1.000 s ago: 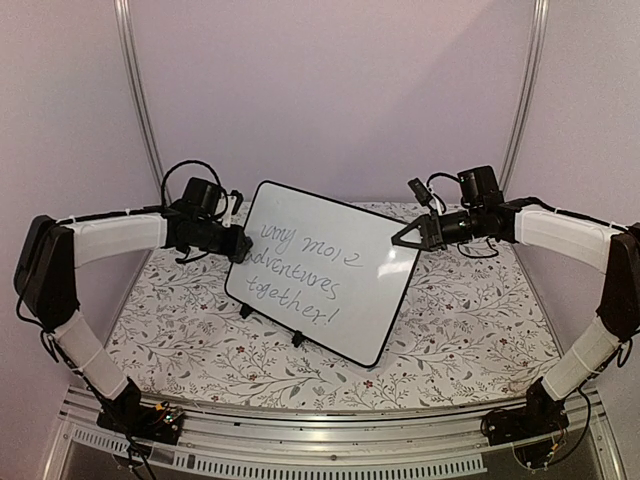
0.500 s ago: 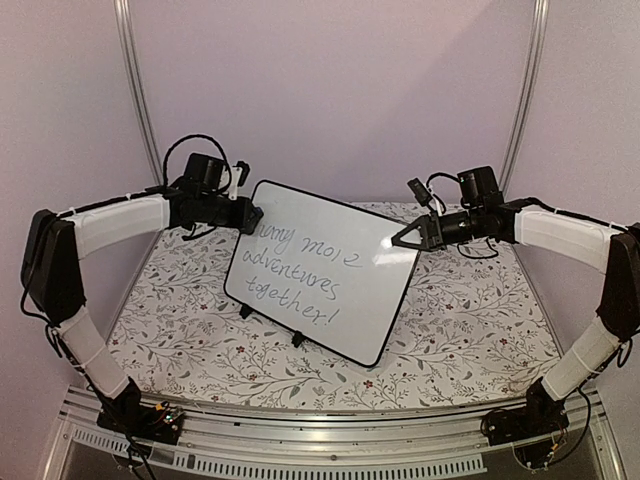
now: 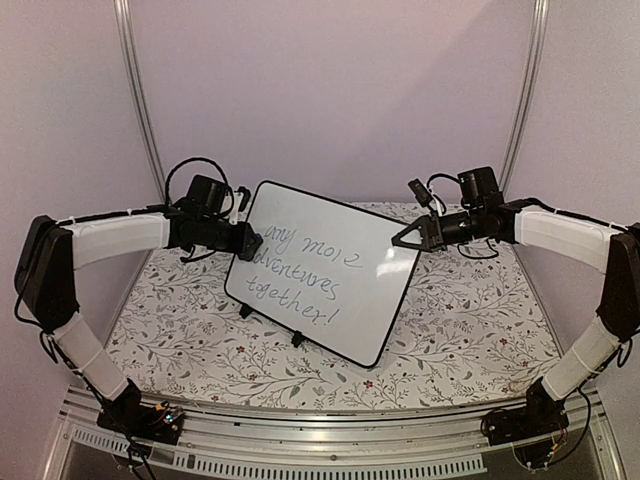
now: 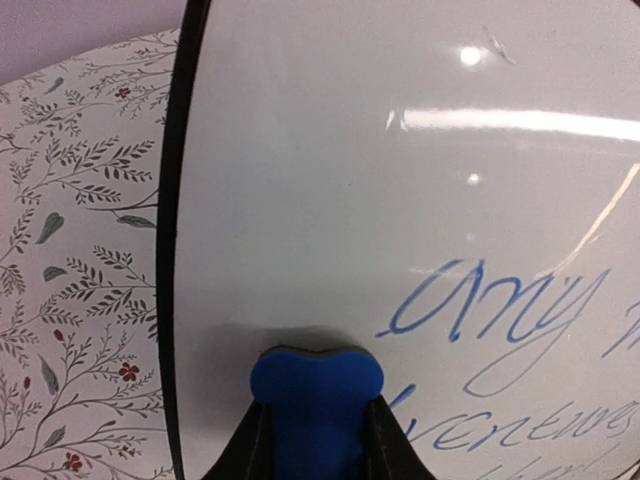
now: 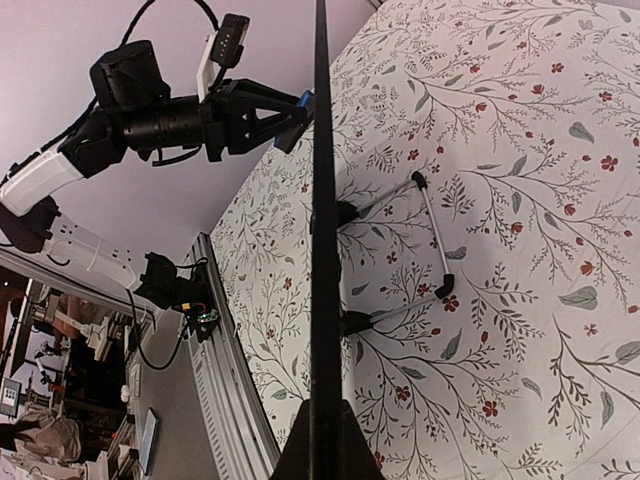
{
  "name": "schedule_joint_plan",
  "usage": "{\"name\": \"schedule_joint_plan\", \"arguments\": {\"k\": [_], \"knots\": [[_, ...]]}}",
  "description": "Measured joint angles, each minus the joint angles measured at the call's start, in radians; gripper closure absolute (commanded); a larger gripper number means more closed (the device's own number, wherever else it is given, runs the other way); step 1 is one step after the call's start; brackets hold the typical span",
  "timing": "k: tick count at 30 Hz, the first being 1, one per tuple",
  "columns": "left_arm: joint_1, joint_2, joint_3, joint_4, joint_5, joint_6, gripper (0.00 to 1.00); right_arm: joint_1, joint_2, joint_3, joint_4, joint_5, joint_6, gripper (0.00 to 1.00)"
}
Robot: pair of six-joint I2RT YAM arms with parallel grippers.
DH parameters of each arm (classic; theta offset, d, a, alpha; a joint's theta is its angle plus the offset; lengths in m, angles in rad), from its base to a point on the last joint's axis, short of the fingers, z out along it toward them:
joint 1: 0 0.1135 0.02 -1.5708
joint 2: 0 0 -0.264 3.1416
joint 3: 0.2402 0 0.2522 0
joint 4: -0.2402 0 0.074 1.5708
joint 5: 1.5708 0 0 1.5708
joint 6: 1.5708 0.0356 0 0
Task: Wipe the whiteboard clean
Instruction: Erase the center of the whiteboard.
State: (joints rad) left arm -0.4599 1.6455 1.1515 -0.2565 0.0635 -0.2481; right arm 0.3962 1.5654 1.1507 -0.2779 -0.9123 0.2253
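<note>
Table (image 3: 460, 320) with floral-print cover carries the glossy white rectangular whiteboard (image 3: 320, 270) with thin black frame, propped tilted on its feet mid-table. Right gripper (image 3: 402, 240) stays clamped on its upper right edge, steadying it. Left gripper (image 3: 250, 240), clenched on the small blue foam eraser (image 4: 315, 385), has dropped from the top-left corner half a second ago to the left edge, eraser tip against the board face beside the blue-grey handwriting (image 4: 480, 310). Text looks practically intact, so nearly all wiping remains.
</note>
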Motion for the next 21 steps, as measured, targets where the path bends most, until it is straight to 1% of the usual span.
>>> {"name": "schedule_joint_plan", "arguments": {"k": [6,11,15,21], "knots": [[0.0,-0.006,-0.01,-0.01,0.0,-0.012,1.0,0.0,0.0,0.0,0.0,0.0,0.0,1.0],[-0.001,0.027,0.073,-0.063,-0.002,-0.006,1.0,0.0,0.0,0.0,0.0,0.0,0.0,1.0],[-0.001,0.06,0.162,-0.061,-0.007,0.001,1.0,0.0,0.0,-0.002,0.002,0.0,-0.003,1.0],[-0.002,0.064,0.167,-0.04,-0.006,0.0,1.0,0.0,0.0,-0.005,0.006,-0.002,-0.006,1.0]]}}
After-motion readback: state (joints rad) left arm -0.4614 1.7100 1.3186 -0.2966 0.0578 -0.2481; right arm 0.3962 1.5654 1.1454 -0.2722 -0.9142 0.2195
